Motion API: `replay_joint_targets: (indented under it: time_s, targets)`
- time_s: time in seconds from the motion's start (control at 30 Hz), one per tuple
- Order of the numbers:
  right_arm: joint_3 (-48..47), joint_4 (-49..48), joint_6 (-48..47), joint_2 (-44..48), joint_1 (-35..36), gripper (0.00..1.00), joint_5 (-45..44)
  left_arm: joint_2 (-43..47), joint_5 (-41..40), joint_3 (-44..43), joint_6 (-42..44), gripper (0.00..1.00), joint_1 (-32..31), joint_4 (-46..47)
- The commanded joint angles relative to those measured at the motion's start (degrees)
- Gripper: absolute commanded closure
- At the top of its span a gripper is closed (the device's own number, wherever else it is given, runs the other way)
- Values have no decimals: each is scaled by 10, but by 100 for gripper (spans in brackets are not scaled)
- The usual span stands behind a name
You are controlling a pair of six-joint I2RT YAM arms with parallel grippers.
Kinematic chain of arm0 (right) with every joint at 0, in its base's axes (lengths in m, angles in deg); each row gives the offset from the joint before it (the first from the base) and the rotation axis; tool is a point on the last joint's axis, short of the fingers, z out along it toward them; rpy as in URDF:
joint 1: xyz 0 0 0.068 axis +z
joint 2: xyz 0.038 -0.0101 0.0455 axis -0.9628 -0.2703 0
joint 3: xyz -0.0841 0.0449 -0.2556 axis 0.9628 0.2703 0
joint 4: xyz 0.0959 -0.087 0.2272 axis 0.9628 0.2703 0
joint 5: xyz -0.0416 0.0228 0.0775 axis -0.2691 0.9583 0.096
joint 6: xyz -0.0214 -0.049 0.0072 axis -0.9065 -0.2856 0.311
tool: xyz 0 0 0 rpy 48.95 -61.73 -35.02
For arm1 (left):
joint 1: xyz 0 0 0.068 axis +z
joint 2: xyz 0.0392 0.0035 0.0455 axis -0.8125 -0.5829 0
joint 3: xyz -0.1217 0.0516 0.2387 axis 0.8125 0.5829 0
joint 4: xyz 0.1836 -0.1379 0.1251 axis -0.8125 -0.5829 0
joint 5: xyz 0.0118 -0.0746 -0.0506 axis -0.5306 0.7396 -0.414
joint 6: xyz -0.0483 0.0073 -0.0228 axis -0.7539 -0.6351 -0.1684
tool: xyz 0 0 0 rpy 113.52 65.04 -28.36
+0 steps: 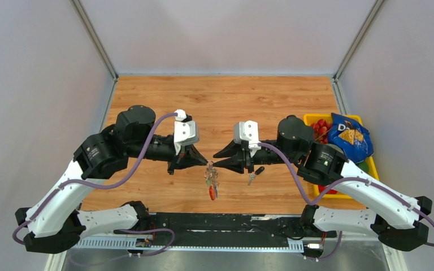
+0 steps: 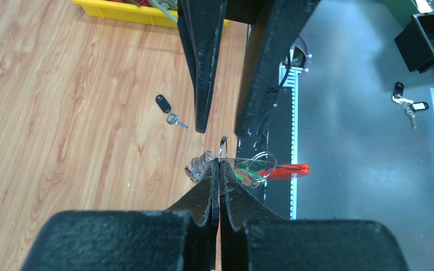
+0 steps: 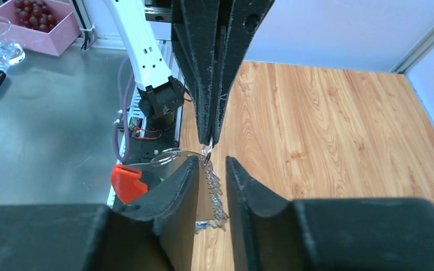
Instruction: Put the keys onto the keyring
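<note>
My left gripper (image 1: pixel 206 162) is shut on the thin metal ring of the keyring (image 2: pixel 222 148) and holds the bunch above the table. The red tag (image 1: pixel 212 193) and a small chain hang below it. The red tag also shows in the left wrist view (image 2: pixel 287 169) and the right wrist view (image 3: pixel 127 182). My right gripper (image 1: pixel 217 158) is open and empty, tip to tip with the left one. Its jaws stand either side of the ring (image 3: pixel 206 150) and the hanging chain (image 3: pixel 217 195). The key (image 1: pixel 255 174), black head and silver blade, lies on the wood under the right arm, also seen in the left wrist view (image 2: pixel 166 107).
A yellow bin (image 1: pixel 311 118) with a blue snack bag (image 1: pixel 349 138) and red items stands at the right edge. A black rail (image 1: pixel 231 223) runs along the near edge. Off the table lie another key set (image 2: pixel 407 104) and a pink box (image 3: pixel 31 25).
</note>
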Motion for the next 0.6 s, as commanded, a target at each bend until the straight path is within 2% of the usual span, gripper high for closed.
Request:
replay_joint_targets:
  time_s: [0.0, 0.07, 0.17, 0.33, 0.57]
  targets:
    - [-14, -7, -2, 1, 0, 64, 35, 9, 13, -3, 14, 100, -3, 24]
    - [-21, -2, -2, -1, -1, 57, 41, 13, 12, -2, 15, 100, -3, 24]
    - [-27, 1, 2, -8, 0, 55, 35, 19, 16, 0, 15, 100, -3, 25]
    - [-40, 1, 8, -27, 0, 56, 33, 22, 19, 4, 17, 100, -4, 28]
    - [-58, 0, 11, -50, 0, 64, 44, 21, 18, 7, 20, 100, -4, 30]
